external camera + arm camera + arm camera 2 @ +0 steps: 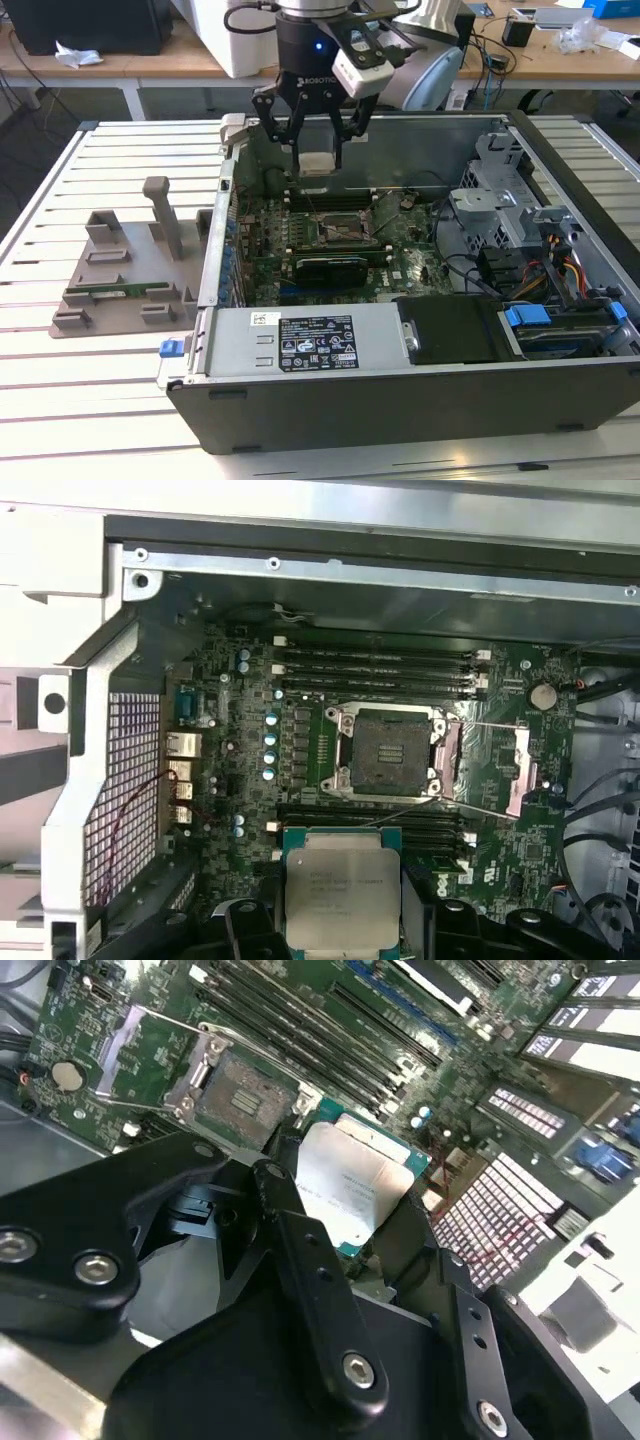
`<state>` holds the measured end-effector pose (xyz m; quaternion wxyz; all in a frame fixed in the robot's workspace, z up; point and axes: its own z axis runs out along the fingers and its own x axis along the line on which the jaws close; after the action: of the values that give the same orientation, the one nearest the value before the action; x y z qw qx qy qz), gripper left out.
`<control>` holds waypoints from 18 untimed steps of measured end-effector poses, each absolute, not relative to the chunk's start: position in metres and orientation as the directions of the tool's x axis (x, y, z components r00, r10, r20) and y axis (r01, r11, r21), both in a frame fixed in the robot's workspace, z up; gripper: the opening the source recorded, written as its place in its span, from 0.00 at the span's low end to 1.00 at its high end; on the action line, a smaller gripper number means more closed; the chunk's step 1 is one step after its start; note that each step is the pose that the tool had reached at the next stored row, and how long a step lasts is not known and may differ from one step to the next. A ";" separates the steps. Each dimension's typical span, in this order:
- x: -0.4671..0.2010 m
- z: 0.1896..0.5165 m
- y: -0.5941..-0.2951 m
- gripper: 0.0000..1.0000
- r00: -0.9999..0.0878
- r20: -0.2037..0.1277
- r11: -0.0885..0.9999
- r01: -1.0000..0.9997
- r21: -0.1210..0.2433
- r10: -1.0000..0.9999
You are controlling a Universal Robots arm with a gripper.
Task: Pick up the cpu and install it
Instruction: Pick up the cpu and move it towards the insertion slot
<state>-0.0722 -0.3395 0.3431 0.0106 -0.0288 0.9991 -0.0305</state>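
Black fingers (250, 928) of the tool (343, 930) hide the cpu (340, 880) along its gripped edges in both wrist views.

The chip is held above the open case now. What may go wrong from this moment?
The cpu is held in the gripper by its edges, so it may slip or tilt. It is not yet seated in the open socket; a misaligned descent might bend contacts. The open metal bracket beside the socket might catch it.
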 end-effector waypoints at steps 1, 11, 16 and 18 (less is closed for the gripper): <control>-0.069 0.342 -0.339 0.55 -0.998 -0.020 0.996 -0.057 -0.061 -0.058; -0.049 0.333 -0.338 0.55 -0.998 -0.019 0.996 -0.057 -0.061 -0.058; -0.039 0.326 -0.338 0.55 -0.998 -0.019 0.996 -0.057 -0.062 -0.058; -0.037 0.325 -0.338 0.55 -0.998 -0.019 0.996 -0.057 -0.062 -0.058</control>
<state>-0.0374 -0.3376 0.3249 0.0106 -0.0288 0.9991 -0.0306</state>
